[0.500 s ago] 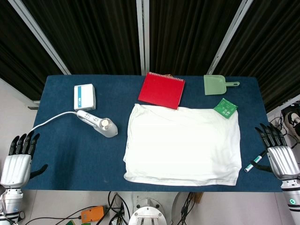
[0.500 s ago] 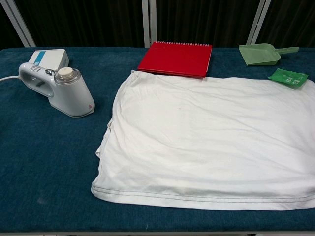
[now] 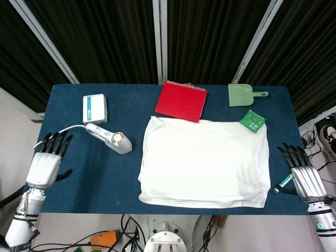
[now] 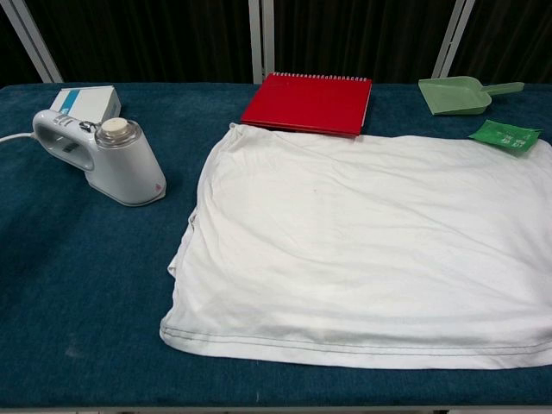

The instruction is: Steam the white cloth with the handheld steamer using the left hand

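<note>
The left robot hand (image 3: 46, 163) sits over the table's left edge near the front corner, back upward, dark fingers spread and pointing toward the far side, holding nothing. The right robot hand (image 3: 302, 176) hovers at the table's right edge near its front corner, likewise flat with fingers apart; it does not touch the surface. Neither appears in the chest view.

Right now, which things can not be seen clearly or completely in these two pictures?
- Both hands: absent from the chest view; only the head view shows left hand and right hand.
- Steamer cord: its end passes behind the left hand's fingers.
- Pen: partly covered by the right hand.
- White cloth: right edge cut off in the chest view.
- Green packet: print too small.
</note>
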`<control>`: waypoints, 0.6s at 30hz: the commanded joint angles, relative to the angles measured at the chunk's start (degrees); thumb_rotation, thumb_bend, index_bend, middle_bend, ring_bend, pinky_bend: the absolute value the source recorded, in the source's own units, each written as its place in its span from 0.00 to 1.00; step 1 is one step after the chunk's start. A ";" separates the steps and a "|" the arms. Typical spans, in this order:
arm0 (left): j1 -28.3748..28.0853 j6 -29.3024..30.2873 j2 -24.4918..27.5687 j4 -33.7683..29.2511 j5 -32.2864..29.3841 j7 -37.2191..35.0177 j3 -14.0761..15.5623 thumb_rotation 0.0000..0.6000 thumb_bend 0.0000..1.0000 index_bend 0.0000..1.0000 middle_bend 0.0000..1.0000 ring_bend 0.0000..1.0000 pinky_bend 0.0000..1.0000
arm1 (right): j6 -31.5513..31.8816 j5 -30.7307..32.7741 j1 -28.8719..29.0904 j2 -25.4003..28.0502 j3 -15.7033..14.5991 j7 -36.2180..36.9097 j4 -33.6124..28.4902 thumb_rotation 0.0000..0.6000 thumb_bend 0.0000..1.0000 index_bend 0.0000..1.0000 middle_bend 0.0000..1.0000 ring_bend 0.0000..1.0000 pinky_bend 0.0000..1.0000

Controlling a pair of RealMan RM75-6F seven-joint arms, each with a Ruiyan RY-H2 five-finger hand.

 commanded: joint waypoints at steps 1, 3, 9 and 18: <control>-11.23 -14.67 0.03 -0.25 -6.12 6.83 -6.59 1.00 0.08 0.00 0.01 0.00 0.00 | -0.55 0.16 0.11 -0.24 -0.32 -0.30 -0.14 1.00 0.05 0.00 0.00 0.00 0.00; -14.40 -19.28 -0.22 0.41 -9.27 9.08 -7.99 1.00 0.08 0.00 0.04 0.00 0.00 | -0.77 0.50 0.00 -0.29 -0.45 -0.43 -0.22 1.00 0.05 0.00 0.00 0.00 0.00; -23.87 -31.37 -2.17 4.18 -20.88 19.41 -9.78 1.00 0.08 0.11 0.15 0.02 0.00 | -1.72 2.55 -0.59 -0.57 -0.70 -0.24 -0.07 1.00 0.05 0.00 0.00 0.00 0.00; -30.19 -34.35 -6.33 9.44 -31.37 26.44 -7.45 1.00 0.08 0.23 0.25 0.10 0.00 | -3.94 4.50 -0.18 -1.27 -0.57 0.06 0.45 1.00 0.05 0.00 0.00 0.00 0.00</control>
